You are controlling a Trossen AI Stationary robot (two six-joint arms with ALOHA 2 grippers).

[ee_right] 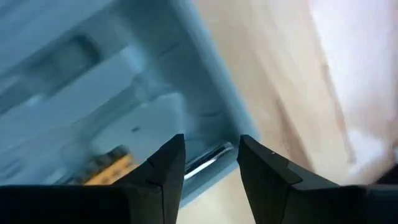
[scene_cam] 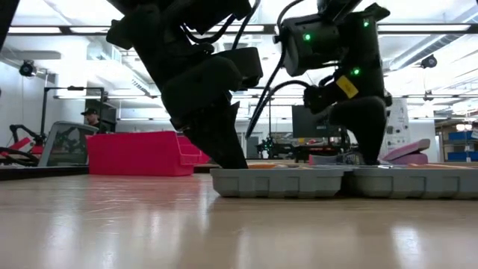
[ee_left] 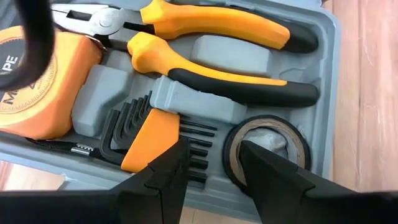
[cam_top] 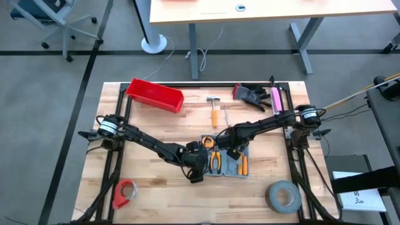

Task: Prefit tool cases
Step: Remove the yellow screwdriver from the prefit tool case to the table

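I am working with both arms over the open tool case [cam_top: 226, 164], which is lying flat on the wooden tabletop [cam_top: 156, 187], about midway between its left and right edges and between its near and far edges. My left pincer [ee_left: 211, 168] is hanging over the left part of the case with its fingers standing apart and gripping nothing; between and just past them I am seeing a set of black hex keys in an orange holder [ee_left: 146, 134] and a dark roll of tape [ee_left: 267, 146] sitting in their grey recesses. Farther along the same tray, orange-and-black pliers [ee_left: 211, 53] are lying beside an orange tape measure [ee_left: 40, 81]. My right pincer [ee_right: 208, 165] is hovering over the case's edge where it is meeting the bare wood, fingers parted and empty, with a thin shiny metal piece [ee_right: 208, 158] showing in the gap; what that piece is I cannot tell. In the low view both pincers are coming down onto the grey case from above. Elsewhere on the tabletop, a red bin [cam_top: 154, 95] is lying at the far left, a hammer [cam_top: 214, 107] behind the case, a grey tape roll [cam_top: 282, 196] at the near right, and a red tape dispenser [cam_top: 125, 194] at the near left.
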